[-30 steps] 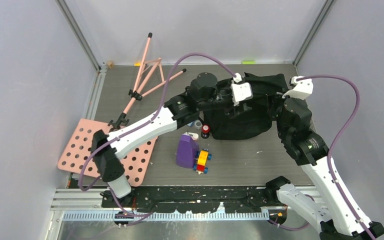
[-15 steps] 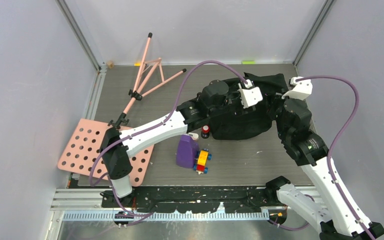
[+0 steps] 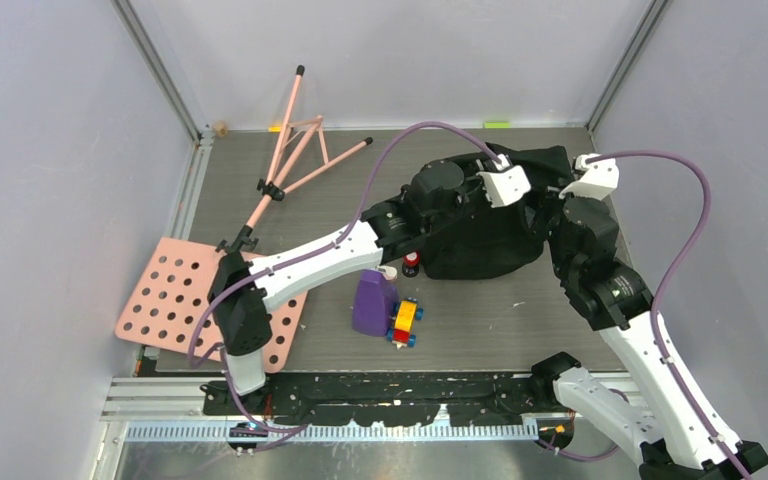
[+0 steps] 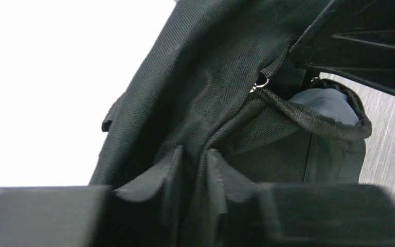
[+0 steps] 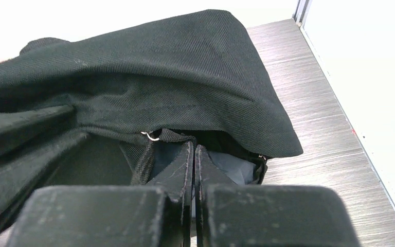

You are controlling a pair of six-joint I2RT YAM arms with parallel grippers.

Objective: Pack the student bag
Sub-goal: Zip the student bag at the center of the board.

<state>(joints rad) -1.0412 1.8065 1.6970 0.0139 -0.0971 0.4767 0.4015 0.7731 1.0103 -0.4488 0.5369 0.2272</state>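
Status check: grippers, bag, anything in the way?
Left gripper pinches a fold of the bag. Right gripper shut at its mouth, pinching the edge. Bottle and toy on the table, outside the bag.

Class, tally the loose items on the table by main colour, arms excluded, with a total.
Pink: 2, perforated board, folding stand
Black: 1, student bag
Purple: 1, container
Multicoloured: 1, toy
Red: 1, small item
Total: 6

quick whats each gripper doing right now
left gripper: jaws narrowly apart astride a fold of the student bag; grip cannot be told
right gripper: jaws shut at the bag's opening; the bag's edge pinched between the fingertips
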